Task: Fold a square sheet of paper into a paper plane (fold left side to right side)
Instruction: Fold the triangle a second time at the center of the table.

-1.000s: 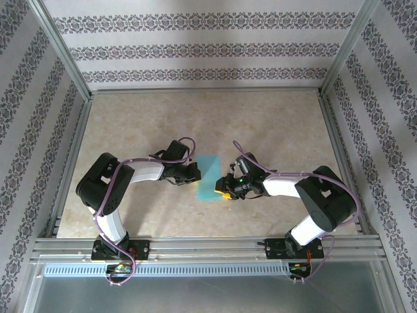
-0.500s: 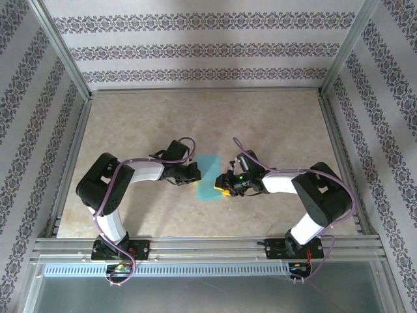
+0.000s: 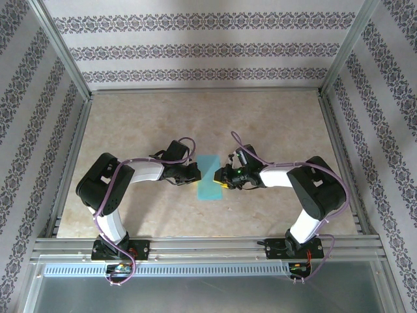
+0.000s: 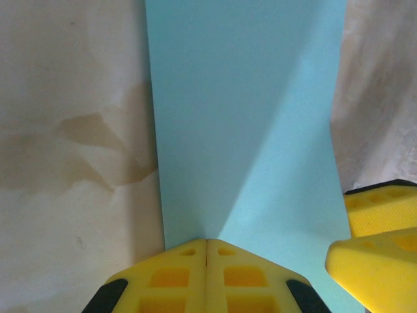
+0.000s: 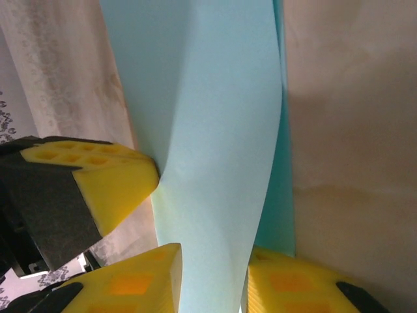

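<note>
So, about the paper [image 3: 210,177] — sits in the middle of the table [image 3: 280,130], long axis running near-to-far, right edge lifted and curling upward. Sandwiched by both grippers, one at each long side. Left gripper [image 4: 206,242] fully closed with nothing in it, just pressing its tips onto the left edge as an anchor. Right gripper [image 5: 212,261] straddling the raised edge, narrowed but with a gap showing — no firm pinch, going by that. Probably down to the right one to clamp and move along that long axis.
</note>
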